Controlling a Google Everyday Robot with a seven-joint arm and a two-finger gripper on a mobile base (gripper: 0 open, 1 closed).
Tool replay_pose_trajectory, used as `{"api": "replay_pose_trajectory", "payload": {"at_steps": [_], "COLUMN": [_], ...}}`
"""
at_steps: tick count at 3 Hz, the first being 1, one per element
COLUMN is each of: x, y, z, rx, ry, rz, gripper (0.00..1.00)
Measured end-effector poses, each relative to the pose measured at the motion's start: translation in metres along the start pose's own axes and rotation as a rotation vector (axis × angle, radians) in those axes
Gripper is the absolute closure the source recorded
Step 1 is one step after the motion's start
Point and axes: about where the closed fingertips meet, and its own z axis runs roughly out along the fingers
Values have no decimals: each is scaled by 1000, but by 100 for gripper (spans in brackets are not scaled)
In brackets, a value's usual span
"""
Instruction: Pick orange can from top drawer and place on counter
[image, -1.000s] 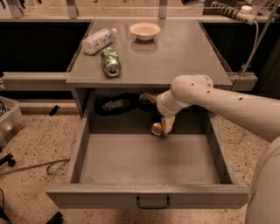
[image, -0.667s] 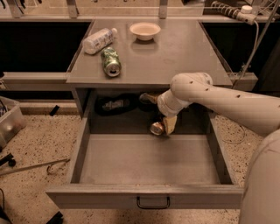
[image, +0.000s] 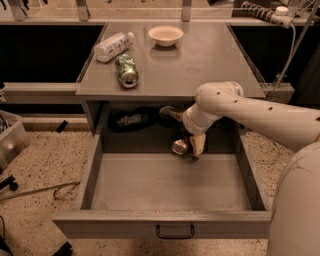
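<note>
The top drawer (image: 165, 223) is pulled out wide under the counter (image: 205, 65). At the back of the drawer, right of centre, the orange can (image: 178, 146) shows mostly its silver end. My gripper (image: 191, 148) reaches down into the drawer from the right, close to the can's right side. The white arm hides the rest of the can, so I cannot make out any grip on it.
On the counter lie a green can (image: 126, 71) and a white plastic bottle (image: 112, 46), with a pale bowl (image: 165, 35) behind them. A dark object (image: 131, 120) sits at the drawer's back left. Drawer walls flank the gripper. A clear bin (image: 10, 140) stands on the floor at left.
</note>
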Motion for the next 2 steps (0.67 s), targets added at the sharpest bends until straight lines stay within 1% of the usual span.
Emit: {"api": "replay_pose_trajectory", "payload": {"at_steps": [2], "x": [3], "y": [19], "z": [7], "rx": [-60], "ry": [-9], "rz": [8], "gripper": [0]}}
